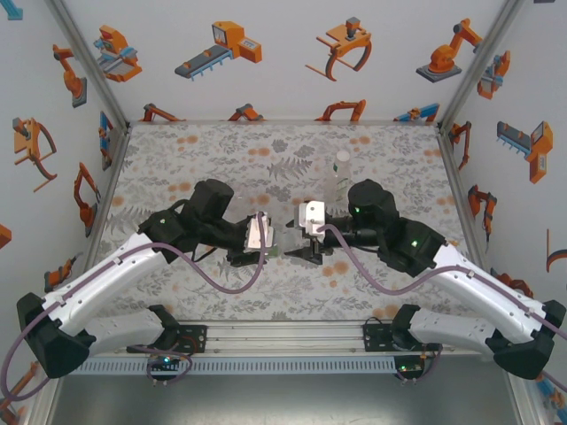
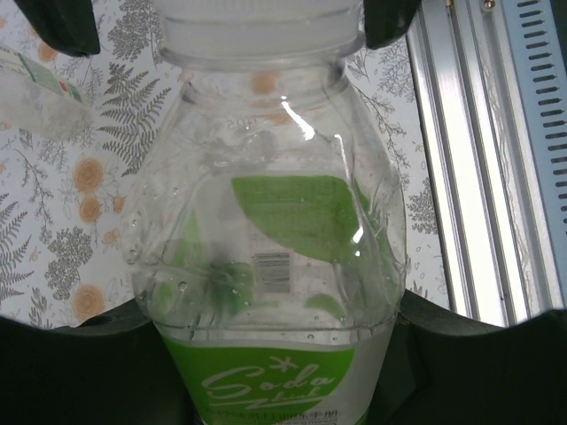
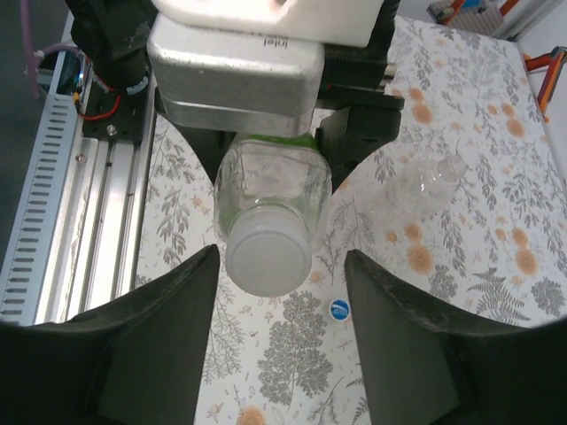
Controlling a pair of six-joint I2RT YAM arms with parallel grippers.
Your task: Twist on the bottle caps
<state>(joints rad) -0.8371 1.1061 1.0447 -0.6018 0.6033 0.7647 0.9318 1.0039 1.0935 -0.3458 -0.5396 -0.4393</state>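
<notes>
On the flower-patterned table (image 3: 496,292) rest a blue cap (image 3: 339,309) and a clear bottle (image 3: 425,186).

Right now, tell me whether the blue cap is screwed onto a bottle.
No: the blue cap lies loose on the table, apart from the bottle with the white cap.

A clear plastic bottle (image 2: 275,266) is gleaming glossy and slightly dented, its green label (image 2: 279,381) looking like smooth printed film. Its white cap (image 3: 270,261) is showing frosted, matt plastic. At three o'clock in the left wrist view a brushed aluminium rail (image 2: 469,159) is shining. The fern-printed table cover (image 2: 80,221) is lying matt, and a second clear bottle (image 3: 430,181) is glinting at two o'clock from the cap.
</notes>
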